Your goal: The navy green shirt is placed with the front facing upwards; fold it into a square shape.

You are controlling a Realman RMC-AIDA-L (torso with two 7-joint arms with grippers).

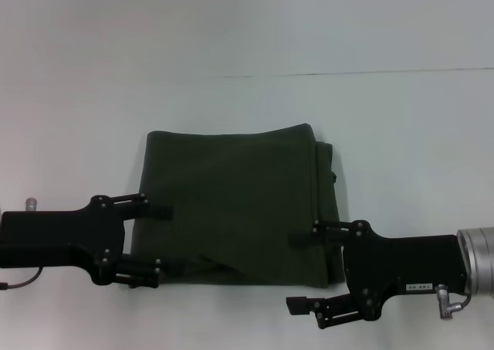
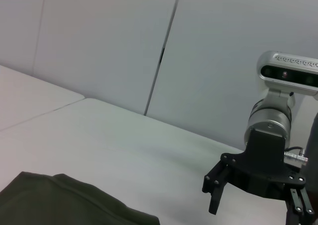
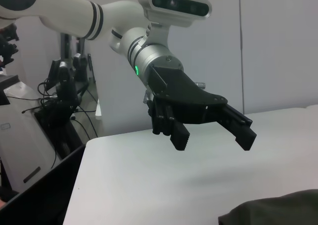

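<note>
Both pairs of fingers are spread wide and we hold nothing in either. Our left gripper (image 1: 162, 238) hangs over the left edge of the navy green shirt (image 1: 235, 203), one finger (image 1: 158, 212) reaching over the cloth near the middle of that edge and the other (image 1: 166, 269) near the front left corner; whether they touch the fabric we cannot tell. From the right wrist view that same left gripper (image 3: 213, 135) clearly floats above the table (image 3: 149, 175), jaws apart. Our right gripper (image 1: 305, 273) sits at the shirt's front right corner, its upper finger (image 1: 305, 240) over the right edge of the cloth and its lower finger (image 1: 301, 305) off the cloth, over bare table. The left wrist view shows the right gripper (image 2: 223, 195) raised above the tabletop too.

The shirt lies folded into a rough rectangle in the middle of the white table (image 1: 401, 134), its layered edges stacked along the right side, with a diagonal crease near the front edge
</note>
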